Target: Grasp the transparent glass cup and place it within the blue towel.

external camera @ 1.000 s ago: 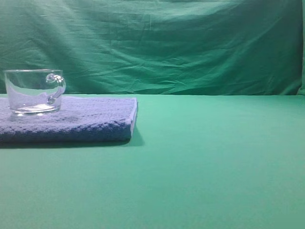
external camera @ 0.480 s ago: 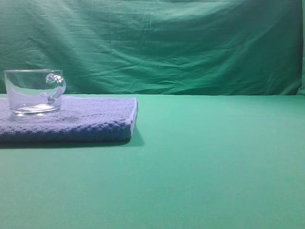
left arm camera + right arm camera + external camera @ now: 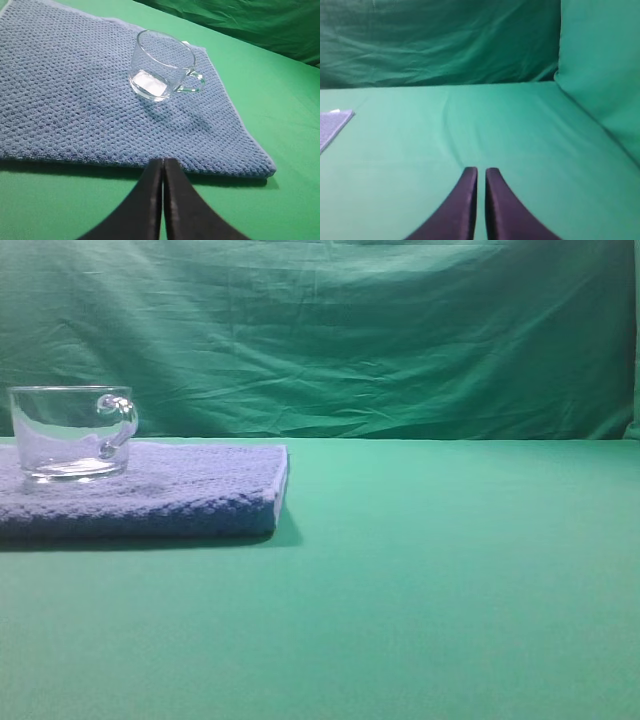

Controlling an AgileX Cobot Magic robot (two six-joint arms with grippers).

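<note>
- Transparent glass cup [image 3: 162, 65], one: stands upright on the blue towel [image 3: 75, 110], toward the towel's far right corner in the left wrist view; loop handle turned to the right edge of the towel. In the exterior high view the cup [image 3: 72, 432] sits on the towel [image 3: 170, 495] near the left edge of the table.
- Cup relative to left gripper [image 3: 163, 167]: cup lies ahead of the fingertips and apart from them, with a stretch of bare towel between; the tips hang over the towel's near edge.
- Cup relative to right gripper [image 3: 481, 175]: cup not seen in the right wrist view; only a corner of the towel [image 3: 332, 125] shows at the left edge, well apart from the tips.
- Blue towel, one: folded flat rectangle, nubby weave, lying on the green table cover [image 3: 450, 570]; its right edge ends left of the table's middle.
- Left gripper, one: dark fingers pressed together, no gap between them, nothing held.
- Right gripper, one: fingers nearly together, a thin slit between them, nothing held.
- Arm pose, left: wrist points across the towel toward the cup, angled down at it.
- Arm pose, right: wrist points low along the bare table cover toward the green backdrop cloth [image 3: 440, 45].
- Neither arm appears in the exterior high view.
</note>
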